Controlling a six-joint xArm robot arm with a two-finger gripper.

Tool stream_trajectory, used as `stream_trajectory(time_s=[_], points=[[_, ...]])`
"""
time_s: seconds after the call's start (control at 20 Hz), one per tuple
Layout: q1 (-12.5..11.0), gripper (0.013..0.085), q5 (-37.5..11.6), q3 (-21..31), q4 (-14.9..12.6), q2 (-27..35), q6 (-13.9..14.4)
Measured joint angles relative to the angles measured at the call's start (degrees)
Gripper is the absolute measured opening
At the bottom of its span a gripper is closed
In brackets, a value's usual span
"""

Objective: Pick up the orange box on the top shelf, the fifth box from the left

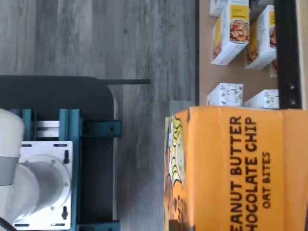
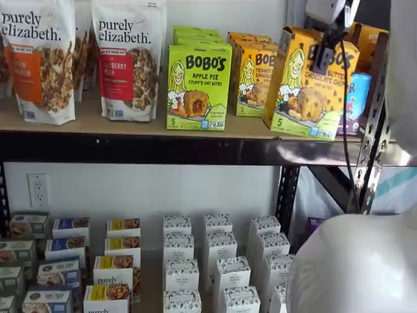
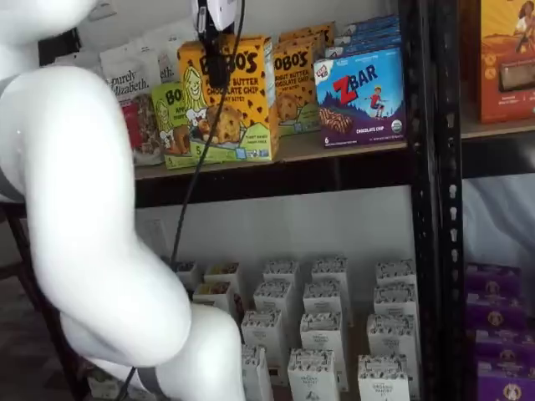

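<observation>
The orange box, a BOBO'S Peanut Butter Chocolate Chip box, shows in both shelf views (image 2: pixel 305 98) (image 3: pixel 238 100). It hangs tilted just in front of the top shelf (image 2: pixel 130 124) (image 3: pixel 334 146), ahead of its row. My gripper (image 2: pixel 326 40) (image 3: pixel 213 29) comes down from above with its black fingers closed on the box's top. The wrist view shows the box's orange side (image 1: pixel 236 173) very close, filling a large part of the picture.
A lime-green Apple Pie box (image 2: pixel 197 88) and more orange boxes (image 2: pixel 251 75) stand left of the held box. The blue ZBar box (image 3: pixel 361 96) stands to its right, by the black upright (image 3: pixel 430 167). Granola bags (image 2: pixel 127 59) stand further left. Small white boxes (image 2: pixel 215 261) fill the lower shelf.
</observation>
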Motion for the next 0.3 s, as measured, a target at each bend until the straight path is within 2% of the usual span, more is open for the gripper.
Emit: stream_trajectory(time_s=[0.3], points=[[-2.6,0.037,1.4,3.4,-0.5,-3.6,-2.8]])
